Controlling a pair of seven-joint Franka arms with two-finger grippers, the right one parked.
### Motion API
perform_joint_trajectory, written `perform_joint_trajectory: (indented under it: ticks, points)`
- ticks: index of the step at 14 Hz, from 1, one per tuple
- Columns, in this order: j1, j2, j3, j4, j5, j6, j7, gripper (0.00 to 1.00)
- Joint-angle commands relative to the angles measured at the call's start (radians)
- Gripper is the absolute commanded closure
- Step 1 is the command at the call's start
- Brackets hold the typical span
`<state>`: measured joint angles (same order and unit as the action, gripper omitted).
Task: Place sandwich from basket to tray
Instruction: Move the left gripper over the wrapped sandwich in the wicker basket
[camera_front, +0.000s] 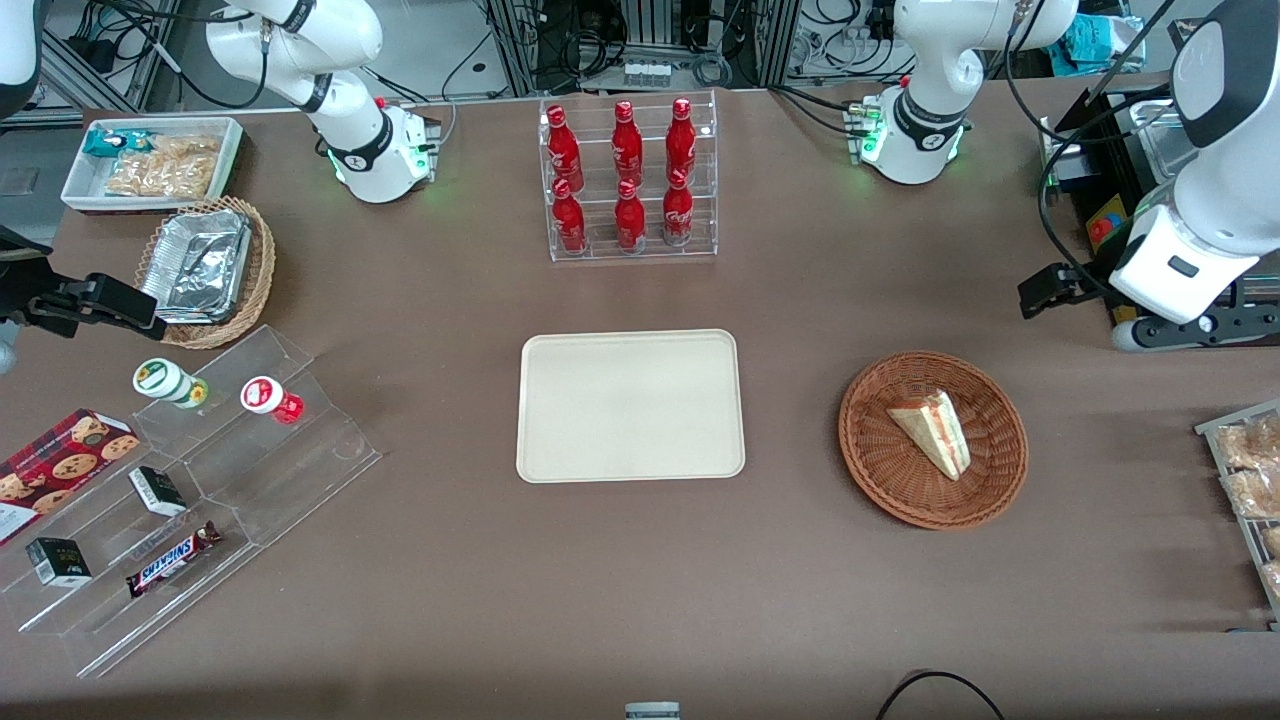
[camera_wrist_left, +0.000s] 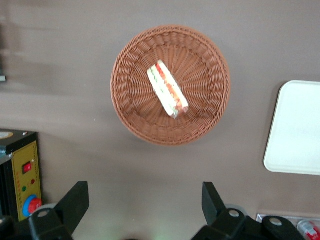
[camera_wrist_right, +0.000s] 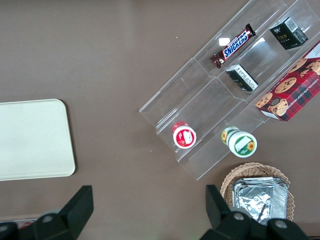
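The sandwich (camera_front: 935, 432) is a pale wedge with red and green filling, lying in the round reddish-brown basket (camera_front: 872, 482). The cream tray (camera_front: 630, 405) lies flat and bare at the middle of the table, beside the basket. My left gripper (camera_front: 1042, 292) hangs above the table, farther from the front camera than the basket and toward the working arm's end. It is open and empty. The left wrist view shows the gripper (camera_wrist_left: 144, 192) with its jaws wide apart, the sandwich (camera_wrist_left: 167, 90) in the basket (camera_wrist_left: 131, 65), and the tray's edge (camera_wrist_left: 297, 127).
A clear rack of red bottles (camera_front: 628, 178) stands farther from the front camera than the tray. A stepped acrylic display with snacks (camera_front: 190, 500), a tan basket with foil containers (camera_front: 205, 272) and a white bin (camera_front: 150, 160) lie toward the parked arm's end. A control box (camera_wrist_left: 20, 175) sits near my gripper.
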<state>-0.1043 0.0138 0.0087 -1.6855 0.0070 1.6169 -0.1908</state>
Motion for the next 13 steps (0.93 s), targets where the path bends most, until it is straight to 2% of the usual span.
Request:
perform_joint_trajectory:
  ticks: [1,4,6,11,13]
  points:
    - [-0.005,0.017,0.007,0.000,0.005,0.032,0.016,0.00]
    - [-0.008,0.073,0.008,-0.014,0.008,0.008,0.014,0.00]
    - [-0.008,0.092,0.007,-0.081,0.010,0.050,0.017,0.00]
    - [-0.011,0.077,0.007,-0.320,0.011,0.320,0.011,0.00]
    - [-0.011,0.077,0.007,-0.382,0.010,0.418,-0.043,0.00]
